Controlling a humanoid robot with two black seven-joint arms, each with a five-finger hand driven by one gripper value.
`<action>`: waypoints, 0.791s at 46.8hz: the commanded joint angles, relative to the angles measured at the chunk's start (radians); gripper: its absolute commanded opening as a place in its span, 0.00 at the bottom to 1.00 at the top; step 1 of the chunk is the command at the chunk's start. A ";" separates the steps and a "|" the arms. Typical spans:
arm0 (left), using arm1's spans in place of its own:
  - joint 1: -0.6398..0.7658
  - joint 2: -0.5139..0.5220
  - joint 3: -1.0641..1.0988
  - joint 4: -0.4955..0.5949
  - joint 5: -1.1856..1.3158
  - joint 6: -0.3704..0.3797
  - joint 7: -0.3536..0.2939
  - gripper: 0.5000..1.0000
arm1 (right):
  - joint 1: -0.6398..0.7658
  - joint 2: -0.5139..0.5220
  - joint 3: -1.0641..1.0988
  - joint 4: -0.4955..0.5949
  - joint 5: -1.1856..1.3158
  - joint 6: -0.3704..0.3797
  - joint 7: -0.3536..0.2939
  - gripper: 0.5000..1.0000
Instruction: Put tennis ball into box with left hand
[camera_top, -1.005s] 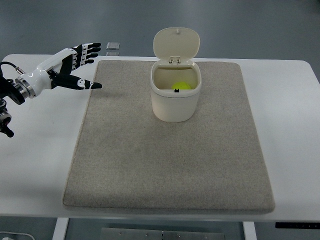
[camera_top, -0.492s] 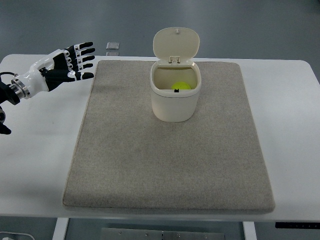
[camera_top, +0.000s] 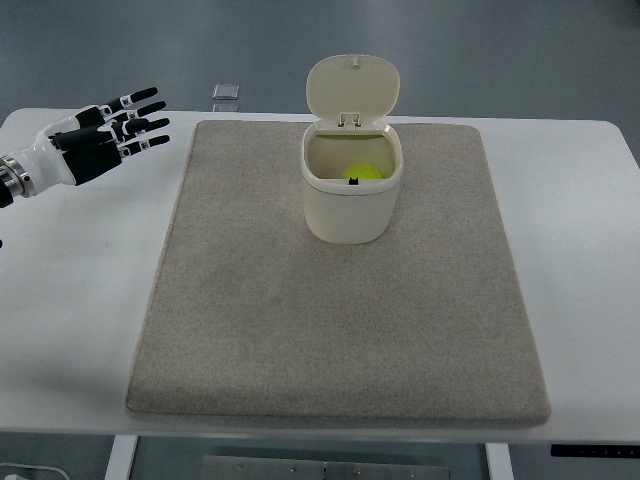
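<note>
Left hand (camera_top: 95, 140), white-and-black and jointed, hovers over the white table (camera_top: 80, 290) out at nine o'clock, fingers (camera_top: 140, 122) splayed apart and holding nothing, clear of the beige rectangular fabric mat (camera_top: 330, 330). Up at twelve o'clock on that mat stands the cream plastic box (camera_top: 351, 195), its hinged lid tipped up and open. Down inside it sits the yellow-green tennis ball (camera_top: 364, 172). Beyond the mat, at eleven o'clock, lies a small grey flat object (camera_top: 226, 92).
</note>
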 joint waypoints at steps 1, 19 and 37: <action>0.000 0.000 -0.001 0.000 -0.014 -0.002 0.005 0.98 | 0.000 0.000 0.000 0.000 -0.002 0.000 0.000 0.88; 0.014 -0.001 0.002 -0.001 -0.081 -0.002 0.009 0.98 | 0.000 0.000 0.000 0.000 0.000 0.000 0.000 0.88; 0.025 -0.004 0.004 0.000 -0.081 -0.002 0.009 0.98 | 0.000 0.000 0.000 0.000 0.000 0.001 0.000 0.88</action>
